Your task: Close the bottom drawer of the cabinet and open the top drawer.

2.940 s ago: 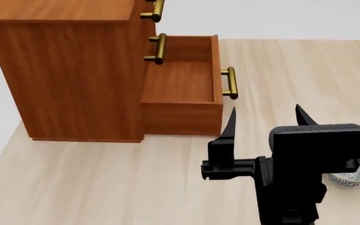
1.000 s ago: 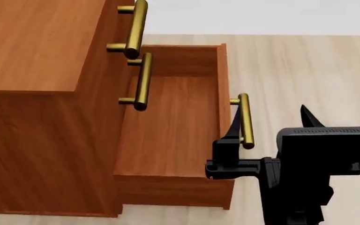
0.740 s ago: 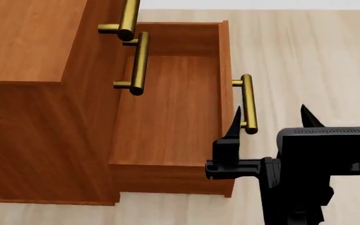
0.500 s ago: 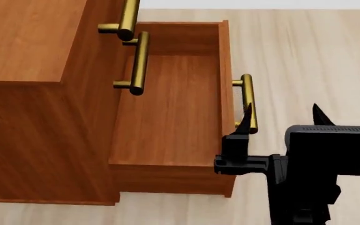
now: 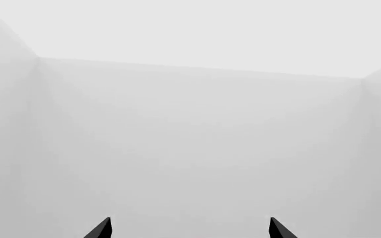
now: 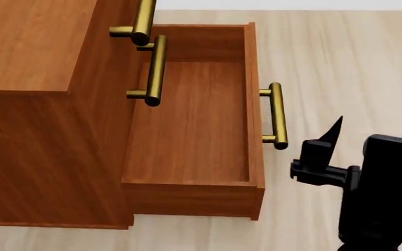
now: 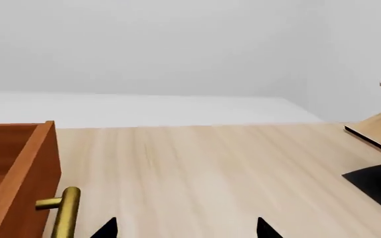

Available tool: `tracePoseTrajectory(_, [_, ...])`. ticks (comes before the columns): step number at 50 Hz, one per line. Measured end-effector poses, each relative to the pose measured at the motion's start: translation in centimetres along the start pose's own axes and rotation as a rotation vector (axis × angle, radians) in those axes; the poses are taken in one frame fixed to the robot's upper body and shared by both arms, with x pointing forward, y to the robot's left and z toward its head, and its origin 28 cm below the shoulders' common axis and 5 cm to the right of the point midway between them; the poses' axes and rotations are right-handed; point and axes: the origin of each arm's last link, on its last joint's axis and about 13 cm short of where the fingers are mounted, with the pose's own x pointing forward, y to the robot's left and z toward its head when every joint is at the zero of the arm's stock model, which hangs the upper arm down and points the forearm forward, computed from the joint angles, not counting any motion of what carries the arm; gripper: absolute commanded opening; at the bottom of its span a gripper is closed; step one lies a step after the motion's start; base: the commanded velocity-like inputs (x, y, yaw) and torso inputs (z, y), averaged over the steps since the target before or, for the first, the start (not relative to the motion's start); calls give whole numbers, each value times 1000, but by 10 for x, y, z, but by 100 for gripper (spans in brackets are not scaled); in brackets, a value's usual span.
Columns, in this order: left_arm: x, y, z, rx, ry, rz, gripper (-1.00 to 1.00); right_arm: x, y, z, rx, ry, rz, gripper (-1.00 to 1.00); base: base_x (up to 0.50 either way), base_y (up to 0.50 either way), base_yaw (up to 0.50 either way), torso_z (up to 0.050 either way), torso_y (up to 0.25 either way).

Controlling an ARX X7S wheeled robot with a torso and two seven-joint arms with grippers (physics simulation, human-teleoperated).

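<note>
Bottom drawer [image 6: 194, 125], a reddish-brown wood box with a brass bar handle [image 6: 278, 115], is pulled far out of the big reddish-brown wood cabinet [image 6: 40, 104], which stands on the pale wood floor [image 6: 347, 68]. Its inside looks bare. Above it, the middle drawer's brass handle [image 6: 155, 70] and the top drawer's brass handle [image 6: 144, 21] sit close against the cabinet front, so both look shut. The black right gripper [image 6: 376, 135] hangs just beside the bottom drawer's handle, not touching it. Its two pointed fingers are spread wide and hold nothing. The left gripper [image 5: 189, 228] shows only two black tips, set wide apart, in front of plain grey walls.
</note>
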Motion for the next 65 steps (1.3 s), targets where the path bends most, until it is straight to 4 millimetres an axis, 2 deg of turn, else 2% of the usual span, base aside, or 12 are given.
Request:
tracePoseTrajectory(17, [1, 0, 1, 3, -1, 0, 100, 21, -2, -25, -10, 91, -30, 100, 0, 0, 0, 0, 0])
tracePoseTrajectory(36, [1, 0, 1, 9, 0, 1, 100, 44, 7, -52, -6, 182, -2, 100, 0, 0, 0, 0, 0])
tracePoseTrajectory(53, [1, 2, 1, 10, -1, 4, 100, 51, 20, -66, 6, 252, 97, 100, 0, 0, 0, 0, 0])
tracePoseTrajectory(65, [1, 2, 2, 10, -3, 5, 100, 51, 26, -68, 6, 281, 193, 100, 0, 0, 0, 0, 0])
